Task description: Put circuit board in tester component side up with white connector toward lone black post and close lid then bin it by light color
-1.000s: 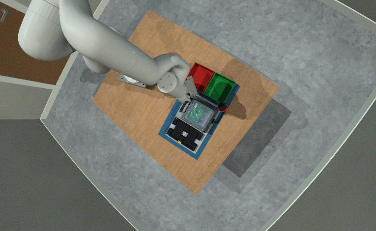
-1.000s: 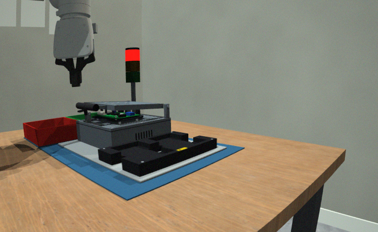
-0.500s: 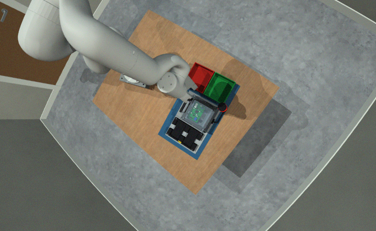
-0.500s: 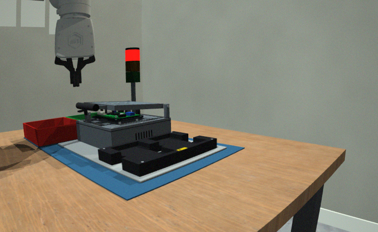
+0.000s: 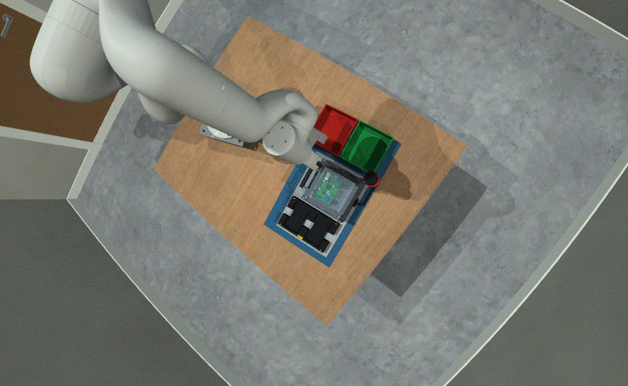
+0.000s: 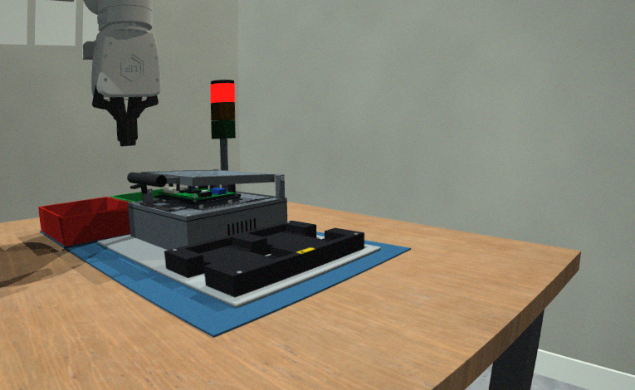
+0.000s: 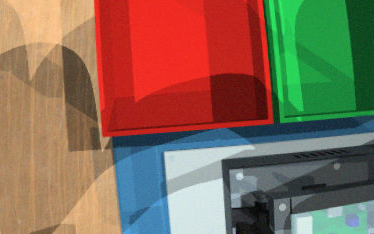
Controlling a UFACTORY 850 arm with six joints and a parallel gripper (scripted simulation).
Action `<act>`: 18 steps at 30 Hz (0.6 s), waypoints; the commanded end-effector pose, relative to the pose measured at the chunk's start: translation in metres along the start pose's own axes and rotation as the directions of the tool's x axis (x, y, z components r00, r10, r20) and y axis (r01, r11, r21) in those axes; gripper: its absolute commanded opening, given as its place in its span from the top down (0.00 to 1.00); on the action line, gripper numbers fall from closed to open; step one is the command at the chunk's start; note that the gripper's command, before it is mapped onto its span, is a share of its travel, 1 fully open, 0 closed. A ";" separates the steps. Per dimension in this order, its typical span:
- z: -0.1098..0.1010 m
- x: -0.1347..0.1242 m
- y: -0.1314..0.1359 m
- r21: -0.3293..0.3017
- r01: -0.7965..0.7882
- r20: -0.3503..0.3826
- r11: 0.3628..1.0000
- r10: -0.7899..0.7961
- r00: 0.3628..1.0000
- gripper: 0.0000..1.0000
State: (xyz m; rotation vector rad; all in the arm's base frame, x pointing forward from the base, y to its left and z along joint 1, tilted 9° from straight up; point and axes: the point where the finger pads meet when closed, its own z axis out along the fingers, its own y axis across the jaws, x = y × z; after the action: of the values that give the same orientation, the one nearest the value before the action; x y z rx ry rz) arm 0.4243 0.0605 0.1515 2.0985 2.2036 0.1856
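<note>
The green circuit board (image 6: 198,194) lies in the grey tester (image 6: 207,217) under the flat, see-through lid (image 6: 207,177); from above it shows through the lid (image 5: 330,187). The signal light (image 6: 222,91) glows red at its top. My gripper (image 6: 126,140) is shut and empty, hanging well above the tester's left end, near the lid's black handle bar (image 6: 146,179). The red bin (image 7: 184,65) and the green bin (image 7: 334,57) lie below the wrist camera, with the tester's corner (image 7: 309,195) at the lower right. The fingers do not show in the wrist view.
The empty black tray (image 6: 266,254) sits in front of the tester on a grey plate and blue mat (image 6: 203,309). The red bin (image 6: 85,220) stands left of the tester. The table edge (image 6: 518,309) is to the right.
</note>
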 end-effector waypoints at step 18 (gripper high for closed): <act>0.000 0.000 0.001 0.001 0.063 -0.028 0.998 -0.063 0.998 0.72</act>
State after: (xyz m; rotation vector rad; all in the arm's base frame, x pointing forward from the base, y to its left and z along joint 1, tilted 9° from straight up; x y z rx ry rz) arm 0.4243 0.0605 0.1516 2.0370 2.2808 0.2043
